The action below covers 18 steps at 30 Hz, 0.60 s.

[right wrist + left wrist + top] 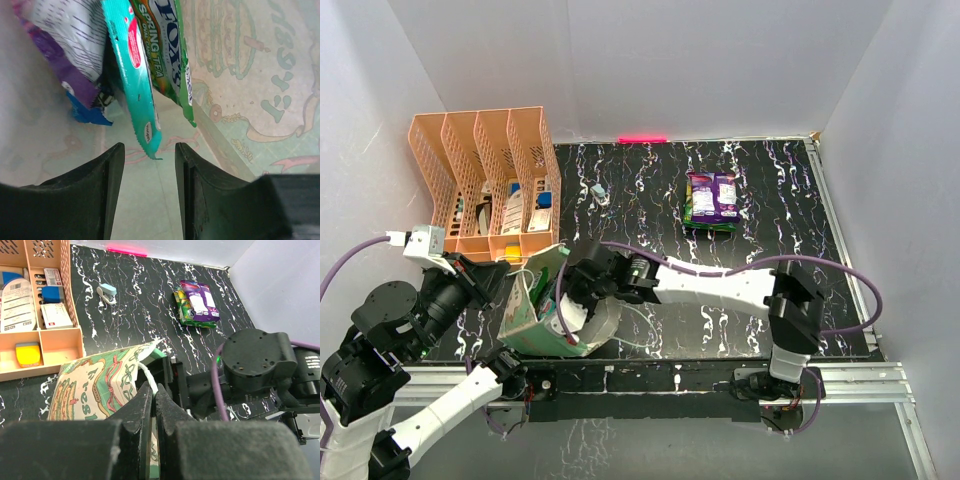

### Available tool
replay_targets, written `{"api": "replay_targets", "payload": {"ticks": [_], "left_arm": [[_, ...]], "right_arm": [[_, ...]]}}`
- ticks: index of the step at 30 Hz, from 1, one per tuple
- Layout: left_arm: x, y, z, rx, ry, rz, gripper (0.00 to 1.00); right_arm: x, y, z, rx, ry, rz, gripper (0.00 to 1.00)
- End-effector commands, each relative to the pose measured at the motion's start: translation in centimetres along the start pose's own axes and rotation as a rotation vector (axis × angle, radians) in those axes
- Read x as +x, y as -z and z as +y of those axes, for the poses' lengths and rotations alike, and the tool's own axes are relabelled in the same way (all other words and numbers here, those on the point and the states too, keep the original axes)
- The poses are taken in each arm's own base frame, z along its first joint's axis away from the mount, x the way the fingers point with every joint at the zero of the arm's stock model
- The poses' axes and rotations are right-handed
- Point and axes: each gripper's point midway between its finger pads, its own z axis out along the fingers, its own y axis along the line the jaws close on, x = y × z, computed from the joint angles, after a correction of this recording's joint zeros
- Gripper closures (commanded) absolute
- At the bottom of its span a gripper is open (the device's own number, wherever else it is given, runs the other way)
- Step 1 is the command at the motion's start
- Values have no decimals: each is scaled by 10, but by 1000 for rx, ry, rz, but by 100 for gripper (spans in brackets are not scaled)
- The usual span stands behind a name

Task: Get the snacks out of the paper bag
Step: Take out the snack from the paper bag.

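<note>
Far left: an orange file rack (pixel 485 180) is standing at the back of the table (pixel 790 200). It is not part of the job.

The left tool (pixel 151 389) is pinching the white string handle of the paper bag (pixel 535 320), clear of the rim. It is propping the bag's mouth open toward the other arm. The bag is lying tilted at the near edge of the table, close in front of the rack.

The right tool (pixel 149 150) is reaching in through the mouth, jaws parted to a middling gap and gripping nothing. Its wrist view is showing, left to right:
- a purple packet (pixel 60 45), with a slim blue packet (pixel 87 114) under it
- a teal packet (pixel 135 85)
- a green packet (pixel 167 50)

The teal packet's lower corner is hanging just between the fingertips, unclamped.

Handling, as a judgement:
- The foil packets are looking light, thin and slick, and probably crushable.
- The best hold is likely the teal packet's flat crimped end, pinched across its thin face. A bite on the corner alone is risking a slip.
- The bag is soft paper, so it is likely to crumple or drag along unless its rim is pinned.

Right: a small pile of purple and green packets (pixel 712 198) is lying out on the table, well apart from the bag.
</note>
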Motion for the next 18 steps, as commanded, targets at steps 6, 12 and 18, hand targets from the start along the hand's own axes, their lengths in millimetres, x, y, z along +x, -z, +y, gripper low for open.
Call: {"api": "replay_targets", "payload": {"ticks": [6, 12, 18], "left_arm": [[-3, -2, -7, 29, 1, -5, 100], [-4, 0, -8, 36, 9, -12, 100], [-8, 4, -6, 32, 6, -24, 100]], "right_arm": [[27, -28, -25, -12, 164, 99, 52], [35, -55, -22, -37, 155, 107, 64], [17, -30, -46, 58, 113, 40, 93]]}}
